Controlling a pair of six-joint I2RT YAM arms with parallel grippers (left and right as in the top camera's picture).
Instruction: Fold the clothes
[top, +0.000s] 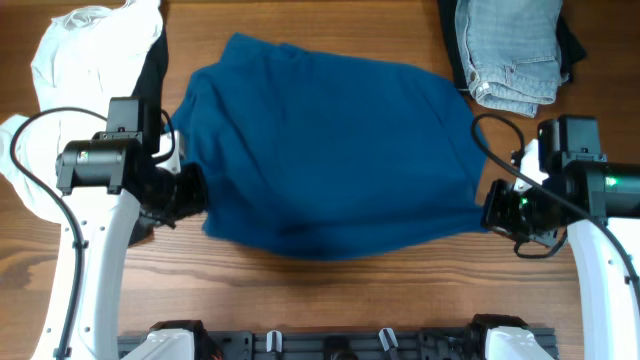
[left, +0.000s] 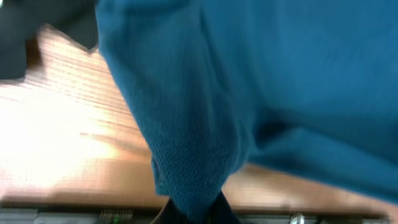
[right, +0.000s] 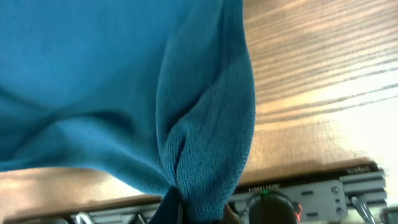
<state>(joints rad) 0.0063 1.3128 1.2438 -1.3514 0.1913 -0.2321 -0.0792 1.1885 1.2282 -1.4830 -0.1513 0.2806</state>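
The blue shirt (top: 330, 150) lay spread over the middle of the desk (top: 330, 300), its long axis running left to right across the overhead frame, with its body reaching from the lower centre toward the upper edge. The left pincer (top: 192, 192) was clamped on the shirt's lower-left corner and the right pincer (top: 492, 210) on its lower-right corner. In each wrist view the cloth gathered into a tight bunch that ran down between the fingers at the bottom of the frame. The rest of the shirt therefore lay up-frame from the line between the two pincers, each arm was as near to its own corner as the other, and the held lower edge sagged slightly between them. The likely next move, carrying that edge toward the upper one, would depend on both ends travelling together. The fabric looked soft and knitted, a plain deep blue, and rumpled rather than flat, with loose folds near the left side. A white garment (top: 90, 45) over a black garment (top: 152, 70) sat at upper left, and folded jeans (top: 515, 50) at upper right, all apart from the pincers.
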